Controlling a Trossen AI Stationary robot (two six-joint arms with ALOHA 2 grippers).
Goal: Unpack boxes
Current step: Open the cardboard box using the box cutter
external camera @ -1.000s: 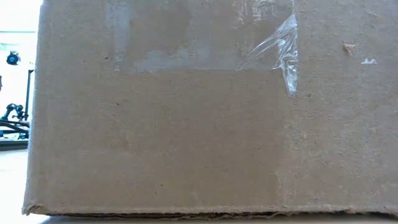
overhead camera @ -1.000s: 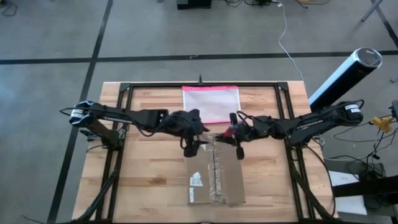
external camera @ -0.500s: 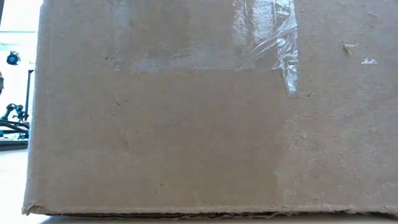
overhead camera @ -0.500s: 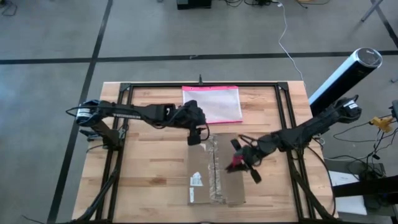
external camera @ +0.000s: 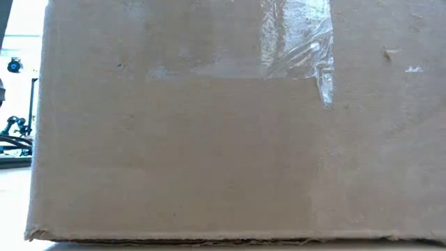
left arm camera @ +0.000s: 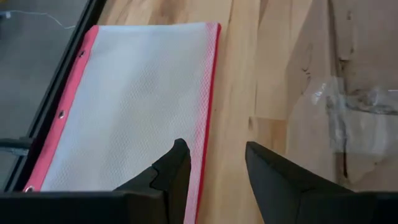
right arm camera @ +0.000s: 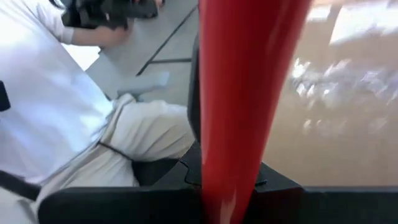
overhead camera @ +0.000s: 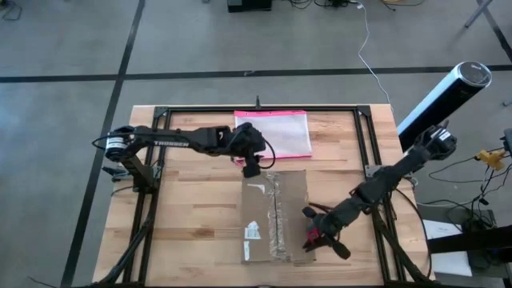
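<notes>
Brown corrugated cardboard box (overhead camera: 275, 217) lying mid-worktop, flaps shut, clear tape (overhead camera: 278, 216) along its seam. Seam-cutting step under way: right end effector (overhead camera: 314, 237) at the near right corner, clamped on a red tool (right arm camera: 245, 93). Left end effector (left arm camera: 211, 168) spread, empty, beside pink-edged pouch (left arm camera: 130, 106). Next: run tool along tape.

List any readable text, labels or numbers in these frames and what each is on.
No text can be read for certain.
White lettering on the left arm: too small to read.
Small white label on the cardboard box, high view: print too small to read.
Pink-edged pouch: no print visible.
Box side in the low view: only clear tape, no print.
</notes>
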